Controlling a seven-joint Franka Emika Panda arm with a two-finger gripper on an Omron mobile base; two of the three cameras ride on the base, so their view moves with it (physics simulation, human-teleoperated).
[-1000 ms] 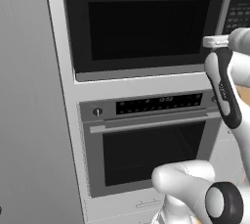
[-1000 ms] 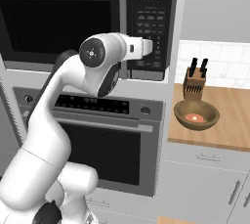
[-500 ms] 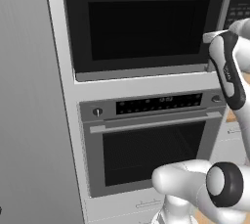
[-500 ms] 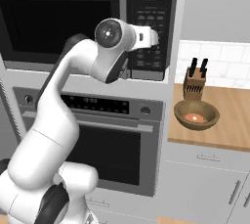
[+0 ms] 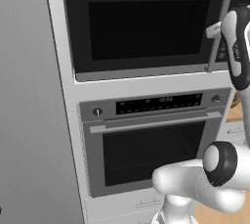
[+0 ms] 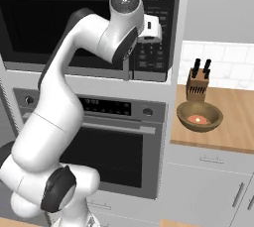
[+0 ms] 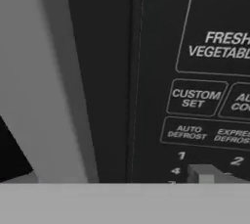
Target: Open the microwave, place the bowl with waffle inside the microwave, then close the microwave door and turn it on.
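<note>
A: Hand view is showing the keypad [image 7: 210, 96] up close w/ the grey door handle [image 7: 53, 81] running down the left side. So where's the end effector sitting?

B: End effector [image 6: 155, 28] is hovering right at the microwave [image 6: 74, 23] front, approx level w/ the keypad, just beside the handle [image 5: 218, 25]. Jaws are standing wide apart, gripping nothing. One fingertip [image 7: 205, 173] is peeking in at the bottom of the hand view.

A: Microwave door [image 5: 146, 22] looking shut?

B: Yes, lying flush w/ the frame in both base views. Oven [image 5: 151, 140] below isn't involved.

A: And the bowl [image 6: 199, 116]?

B: Resting on the wooden bench [image 6: 233, 117] to the right of the oven stack, just in front of the knife block [image 6: 198, 83], well apart from the arm. Waffle [image 6: 199, 119] is showing as a reddish patch inside.

A: How's the door going to handle?

B: Prob. stiff and rigid, hinged on the left, so it'll be swinging in an arc. Best hold is the vertical bar, jaws either side of it, mid-height, pulling outward.

A: Bowl?

B: Looking light, hard, smooth, maybe slippery. I'd be pinching the rim, one finger inside, one outside, keeping it level so the waffle isn't sliding out.
</note>
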